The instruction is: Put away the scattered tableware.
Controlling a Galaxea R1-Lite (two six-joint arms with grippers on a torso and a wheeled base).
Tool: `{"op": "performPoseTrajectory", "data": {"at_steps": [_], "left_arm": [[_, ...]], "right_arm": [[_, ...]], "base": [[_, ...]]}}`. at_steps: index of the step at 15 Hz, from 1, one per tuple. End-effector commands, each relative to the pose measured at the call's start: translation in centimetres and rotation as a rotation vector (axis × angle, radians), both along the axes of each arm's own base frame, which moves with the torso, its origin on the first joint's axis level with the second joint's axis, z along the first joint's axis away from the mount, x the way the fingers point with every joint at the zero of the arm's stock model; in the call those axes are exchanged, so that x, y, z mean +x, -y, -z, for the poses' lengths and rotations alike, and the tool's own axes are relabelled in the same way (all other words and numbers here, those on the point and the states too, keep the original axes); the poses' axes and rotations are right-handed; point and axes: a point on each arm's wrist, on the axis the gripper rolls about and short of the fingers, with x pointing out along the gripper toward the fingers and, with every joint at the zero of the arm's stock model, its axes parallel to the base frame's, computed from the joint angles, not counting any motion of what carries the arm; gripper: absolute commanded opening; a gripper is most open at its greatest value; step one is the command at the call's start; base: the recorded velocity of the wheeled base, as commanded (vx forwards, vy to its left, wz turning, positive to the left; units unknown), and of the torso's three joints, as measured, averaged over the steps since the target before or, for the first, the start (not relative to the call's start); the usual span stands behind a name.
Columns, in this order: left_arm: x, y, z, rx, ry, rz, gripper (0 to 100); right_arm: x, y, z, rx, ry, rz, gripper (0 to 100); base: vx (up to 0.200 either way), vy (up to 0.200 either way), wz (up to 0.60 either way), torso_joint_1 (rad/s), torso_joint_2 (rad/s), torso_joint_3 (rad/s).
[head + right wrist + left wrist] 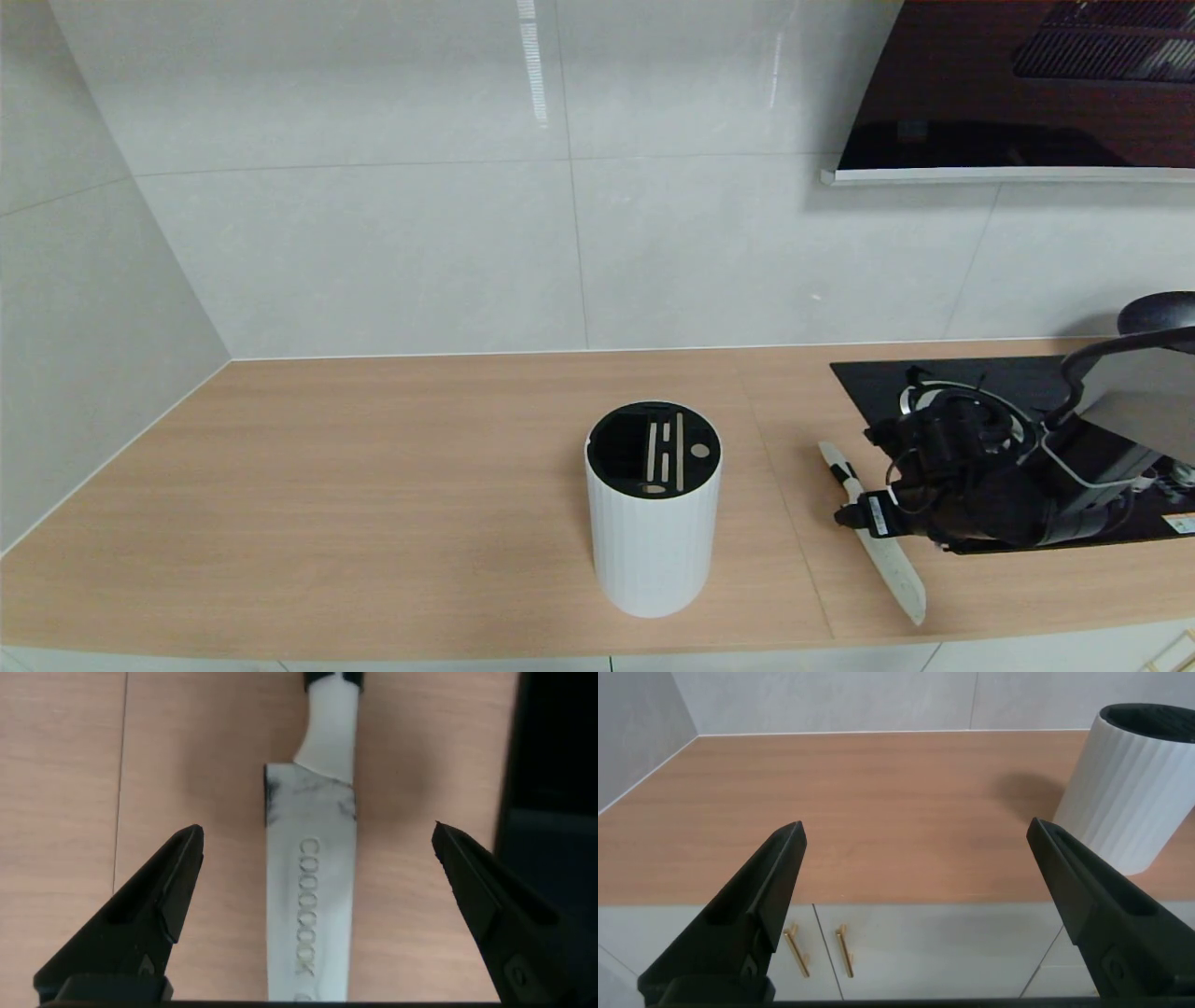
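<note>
Knife (311, 882) flat on counter (75, 765), centred under right tool (315, 833), jaws spread

Middle of the knife (894, 565) covered by the right gripper (868, 511), white holder (1130, 784) cut off at one side, its slots' contents lost in shadow

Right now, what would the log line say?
right gripper: open over knife | left gripper: open | holder: upright on counter
</note>
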Motion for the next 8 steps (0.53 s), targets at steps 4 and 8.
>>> {"op": "performPoseTrajectory", "data": {"at_steps": [4, 8], "left_arm": [[0.00, 0.00, 0.00, 0.000, 0.000, -0.001, 100], [0.00, 0.00, 0.00, 0.000, 0.000, -0.001, 100]], "right_arm": [[0.23, -0.40, 1.28, -0.014, -0.004, 0.001, 100], [0.40, -0.44, 1.58, -0.009, 0.001, -0.001, 100]], "base": [[0.000, 0.000, 0.00, 0.000, 0.00, 0.000], [0.000, 0.000, 0.00, 0.000, 0.00, 0.000]]}}
